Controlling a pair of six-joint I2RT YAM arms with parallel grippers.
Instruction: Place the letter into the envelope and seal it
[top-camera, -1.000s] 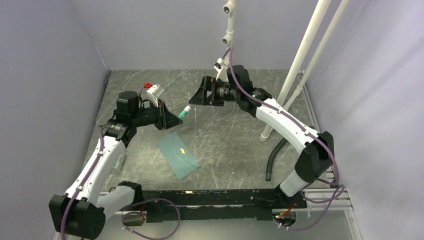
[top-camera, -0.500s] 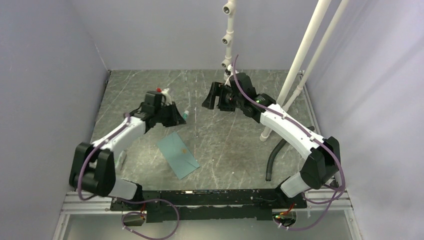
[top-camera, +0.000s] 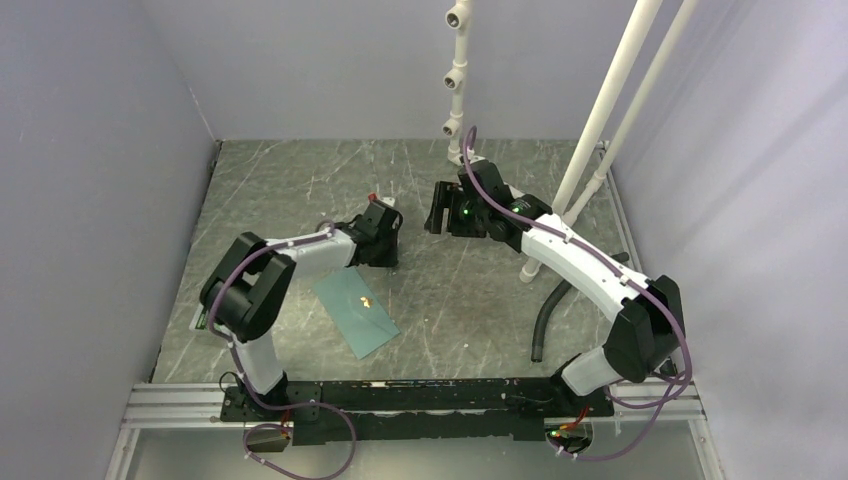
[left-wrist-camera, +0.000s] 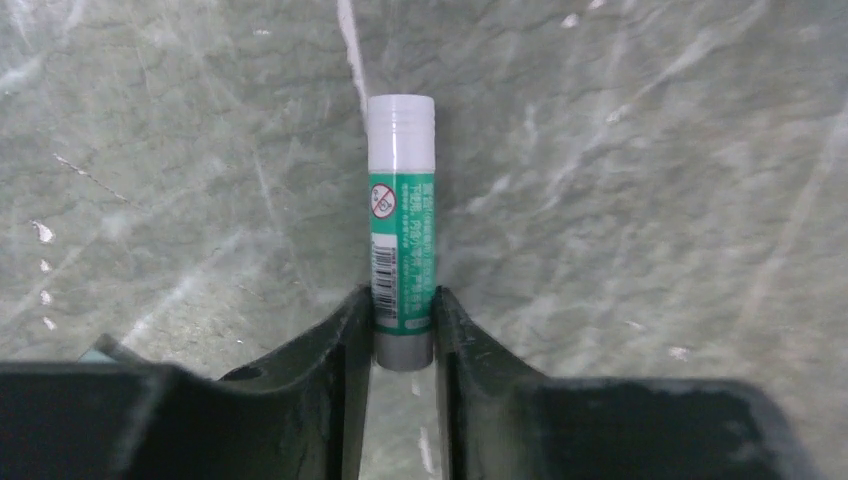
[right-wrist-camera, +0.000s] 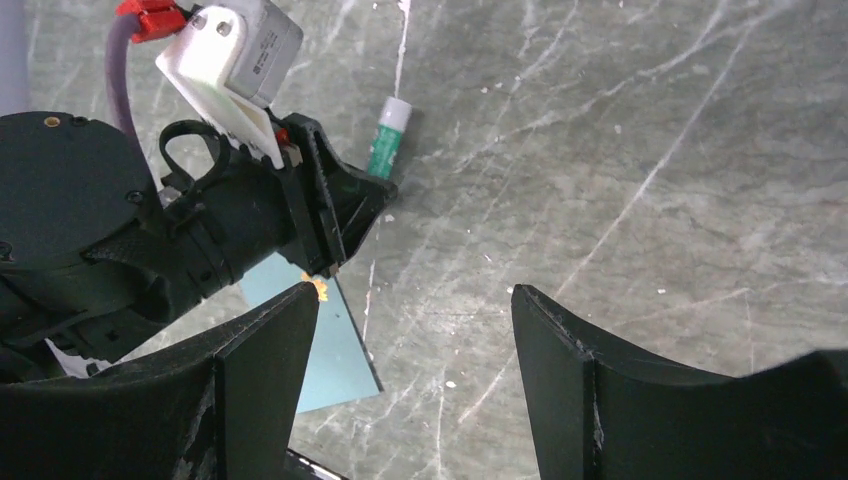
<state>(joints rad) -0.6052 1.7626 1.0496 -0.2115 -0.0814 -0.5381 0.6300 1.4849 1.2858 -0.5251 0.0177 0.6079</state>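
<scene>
**Green glue stick pinched, envelope lying flat**

Top view: the teal envelope (top-camera: 352, 318) lies flat on the grey stone table (top-camera: 290, 180). It has a small gold mark (top-camera: 364, 301) on it. The left gripper (top-camera: 380, 240) is down low over the table. The envelope is at 6 o'clock from it, close by. The right gripper (top-camera: 438, 208) is at 2 o'clock from the left one, and they are apart.

Left wrist view: a glue stick (left-wrist-camera: 402, 230) lies on the table and points to 12 o'clock. Its white cap is at the 12 o'clock end. The two black fingers (left-wrist-camera: 345, 340) press on both sides of its grey 6 o'clock end, so the left gripper has hold of it.

Right wrist view: the right gripper's jaws stand wide apart with bare table and part of the envelope between them. The left gripper is at 10 o'clock here. The glue stick pokes out past it toward 12 o'clock. A corner of the envelope shows at 7 o'clock, partly under the left gripper.
</scene>
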